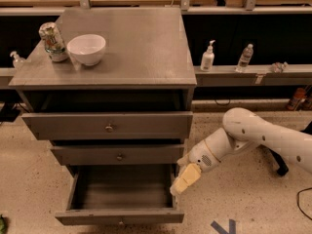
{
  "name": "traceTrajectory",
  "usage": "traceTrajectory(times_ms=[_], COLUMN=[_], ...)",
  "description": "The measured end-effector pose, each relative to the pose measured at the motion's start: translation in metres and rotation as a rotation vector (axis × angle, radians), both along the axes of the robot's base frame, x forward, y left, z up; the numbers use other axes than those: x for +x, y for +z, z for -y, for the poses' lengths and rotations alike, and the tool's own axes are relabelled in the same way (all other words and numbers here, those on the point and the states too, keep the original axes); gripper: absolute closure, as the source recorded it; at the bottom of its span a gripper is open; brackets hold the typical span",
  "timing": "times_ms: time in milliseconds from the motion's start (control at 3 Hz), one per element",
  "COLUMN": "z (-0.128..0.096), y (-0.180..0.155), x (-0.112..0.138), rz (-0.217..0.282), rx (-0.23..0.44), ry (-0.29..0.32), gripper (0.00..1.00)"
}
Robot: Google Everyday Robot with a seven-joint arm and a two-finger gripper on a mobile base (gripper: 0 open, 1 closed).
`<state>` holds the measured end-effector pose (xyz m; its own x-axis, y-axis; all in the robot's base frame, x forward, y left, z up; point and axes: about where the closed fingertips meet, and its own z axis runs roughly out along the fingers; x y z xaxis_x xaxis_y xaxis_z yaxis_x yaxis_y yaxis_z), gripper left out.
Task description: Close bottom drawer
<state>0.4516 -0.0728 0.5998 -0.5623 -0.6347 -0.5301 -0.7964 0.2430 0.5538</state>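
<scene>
The bottom drawer (119,216) of the grey cabinet is pulled far out, showing its plain grey, empty inside and a slim front panel at the frame's lower edge. My gripper (183,181), with cream-coloured fingers, hangs low at the drawer's right side, close to its right wall and above the floor. It holds nothing that I can see. The white arm (263,135) reaches in from the right.
The top drawer (108,126) and middle drawer (118,155) stand slightly out. On the cabinet top (141,48) are a white bowl (86,48) and a can (51,42). Bottles (208,56) stand on the rear ledge. A blue floor mark (224,226) lies lower right.
</scene>
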Motion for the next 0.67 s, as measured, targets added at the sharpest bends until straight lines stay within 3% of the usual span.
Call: traceTrajectory(times_ms=[333,667], z=[0.000,-0.008], y=[0.000,-0.027], x=[0.000,0.005], rz=[0.000,-0.037], rx=[0.000,0.069], ry=[0.000,-0.029], gripper=[0.00,0.00])
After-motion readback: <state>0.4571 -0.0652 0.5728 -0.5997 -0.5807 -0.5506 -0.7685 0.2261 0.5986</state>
